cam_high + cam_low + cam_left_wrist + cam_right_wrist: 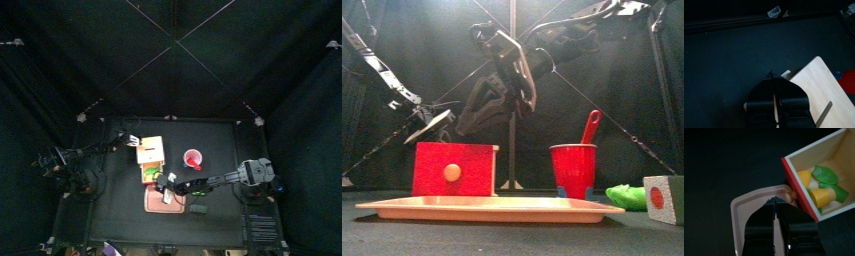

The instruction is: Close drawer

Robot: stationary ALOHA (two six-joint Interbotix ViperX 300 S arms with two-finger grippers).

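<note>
drawer: boxy unit (151, 152) left of counter centre in the top view, pale top, tan sides. Front view shows its red face with a round pale knob (454, 170).
drawer state: right wrist view shows the red-fronted box (821, 175) open from above, cream inner walls visible.
contents: two yellow cone-shaped pieces (821, 196) and green pieces (827, 177) lying inside.
left end effector: (771, 76) jaws closed, tips together, gripping nothing visible; sits at the edge of the drawer unit's pale top (821, 92), on its left side in the top view.
right end effector: (775, 201) jaws nearly together, only a thin gap; tips just beside the red front, over the board. Cannot tell whether they touch it.
board: flat pinkish tray (496, 207) in front of the drawer unit, spanning most of the near counter in the front view; its rounded corner lies under the right end effector.
cup: red round cup (194, 158) right of the drawer, apart from it; a red handle (591, 127) sticks up out of it.
other: green object (625, 194) and a pale block with a red dot (664, 199) at the right edge of the front view.
counter: black surface (221, 135), black curtains all round.
</note>
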